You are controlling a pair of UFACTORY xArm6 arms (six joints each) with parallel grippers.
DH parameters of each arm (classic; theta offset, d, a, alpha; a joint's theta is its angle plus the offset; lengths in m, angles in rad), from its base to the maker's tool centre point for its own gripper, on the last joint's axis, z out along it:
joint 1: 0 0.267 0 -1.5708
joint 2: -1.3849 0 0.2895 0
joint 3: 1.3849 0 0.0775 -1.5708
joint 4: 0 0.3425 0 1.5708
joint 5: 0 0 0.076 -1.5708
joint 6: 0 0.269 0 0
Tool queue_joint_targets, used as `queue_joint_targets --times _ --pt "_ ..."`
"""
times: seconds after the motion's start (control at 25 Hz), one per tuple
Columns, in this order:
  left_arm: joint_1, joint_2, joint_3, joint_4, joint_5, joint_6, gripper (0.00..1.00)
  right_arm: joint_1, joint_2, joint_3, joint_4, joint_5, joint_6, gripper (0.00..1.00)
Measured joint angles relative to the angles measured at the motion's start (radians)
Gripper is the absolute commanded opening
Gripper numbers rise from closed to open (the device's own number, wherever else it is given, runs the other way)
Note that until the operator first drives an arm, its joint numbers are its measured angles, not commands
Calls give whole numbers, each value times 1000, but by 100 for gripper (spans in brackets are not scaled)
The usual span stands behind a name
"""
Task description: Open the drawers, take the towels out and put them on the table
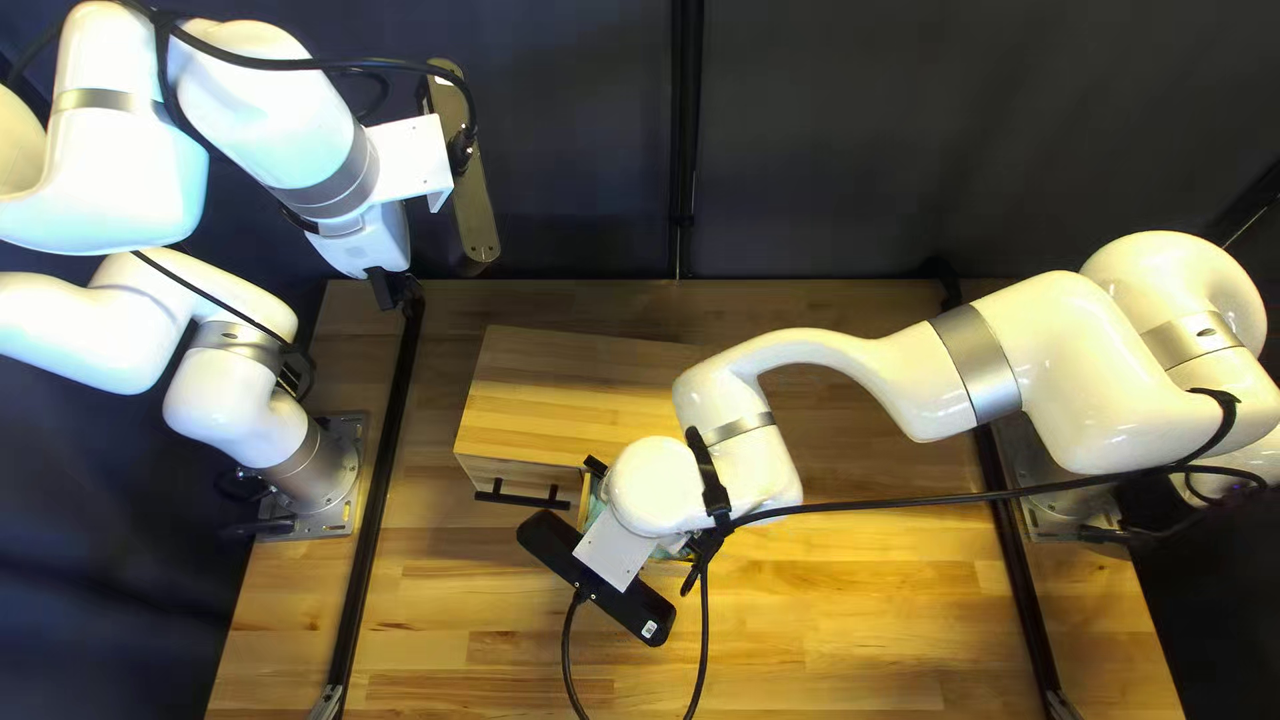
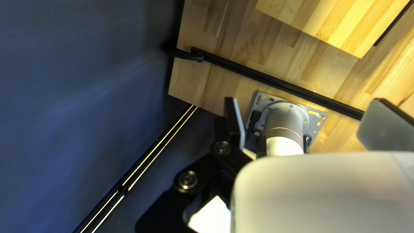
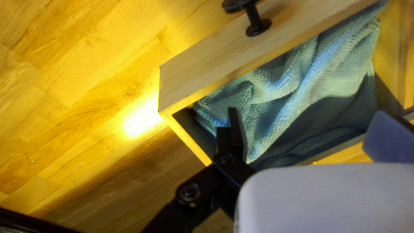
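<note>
— Where's the towel (image 3: 291,84)?
— In the open drawer (image 3: 226,55), at twelve o'clock from your right end effector (image 3: 307,113), just ahead of its wide-set fingers. Your left end effector (image 2: 304,103) hangs wide open above the counter's (image 2: 226,64) ten o'clock corner

1. The left arm (image 1: 150,150) is glossy white, made of rounded, bulging segments joined by brushed silver bands.
2. The right arm (image 1: 1000,360) has the same white shell and silver rings.
3. Thin black cables (image 1: 900,501) trail along both arms.
4. The left arm's round silver foot is fixed on a grey base plate (image 2: 318,118) with slots and small screws.
5. The fingers (image 3: 237,129) are flat and black, on black links with round bolts.
6. A white bracket (image 1: 615,555) carries a long black bar (image 1: 640,612).
</note>
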Motion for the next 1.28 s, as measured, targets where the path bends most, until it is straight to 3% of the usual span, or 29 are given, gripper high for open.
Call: queue_joint_targets --times 0.08,0.16,0.2,0.24,0.88,1.28 --pt "0 0 0 0 0 0 100 -2 3 3 6 -5 -7 87" --pt "0 0 0 0 0 0 100 -5 3 9 12 -11 -13 69" --pt "0 0 0 0 0 0 100 -6 3 11 14 -13 -16 28" --pt "0 0 0 0 0 0 100 -7 2 12 16 -15 -19 0" --pt "0 0 0 0 0 0 100 -25 14 -5 38 -22 -69 0" --pt "0 0 0 0 0 0 100 -5 -15 -57 42 61 -72 0"
